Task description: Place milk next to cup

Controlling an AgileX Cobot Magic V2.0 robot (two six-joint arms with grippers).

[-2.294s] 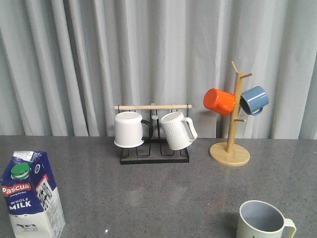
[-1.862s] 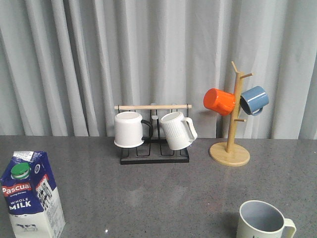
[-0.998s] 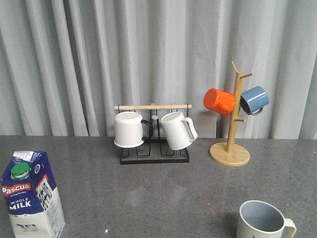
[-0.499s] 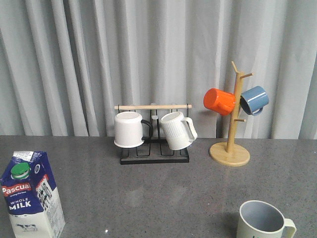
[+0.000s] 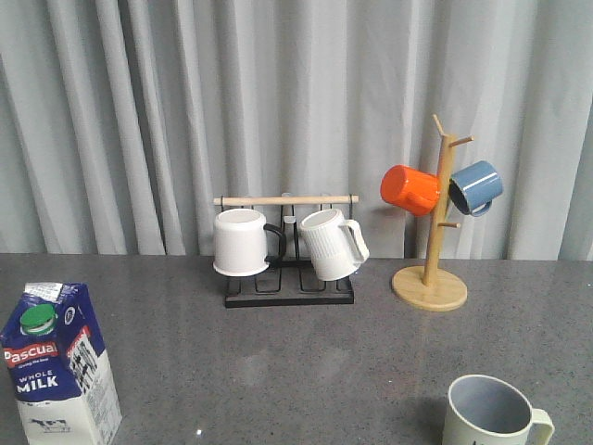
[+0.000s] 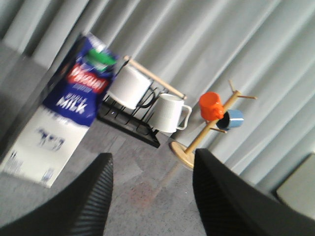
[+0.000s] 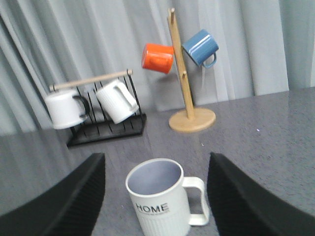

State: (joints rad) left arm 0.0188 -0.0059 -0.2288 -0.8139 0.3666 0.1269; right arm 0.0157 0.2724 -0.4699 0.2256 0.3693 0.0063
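Black ribbed jaws of the left gripper (image 6: 150,199) stand wide apart and empty, aimed toward the milk (image 6: 61,108), whose blurred blue-and-white carton stands upright on the grey table (image 6: 142,196) ahead of them and off to one side, not yet between them. The right gripper (image 7: 155,194) likewise holds its jaws wide and bare, with the cup (image 7: 160,199), lettered "HOME", standing upright ahead of the gap and untouched.

Across the front camera's earlier pictures and the present one nothing on the table has shifted: the milk (image 5: 57,366) stays at the near left edge and the cup (image 5: 493,413) at the near right, well apart, and neither arm has come into that view. The task therefore looks barely begun, with the approach to the carton judged the step in hand.

Behind them, a black wire rack (image 5: 287,283) with a wooden bar holds a plain white mug (image 5: 241,243) and a ribbed white mug (image 5: 332,244). To its right, a wooden mug tree (image 5: 434,232) carries an orange mug (image 5: 410,189) and a blue mug (image 5: 476,187) before a grey curtain (image 5: 185,93).
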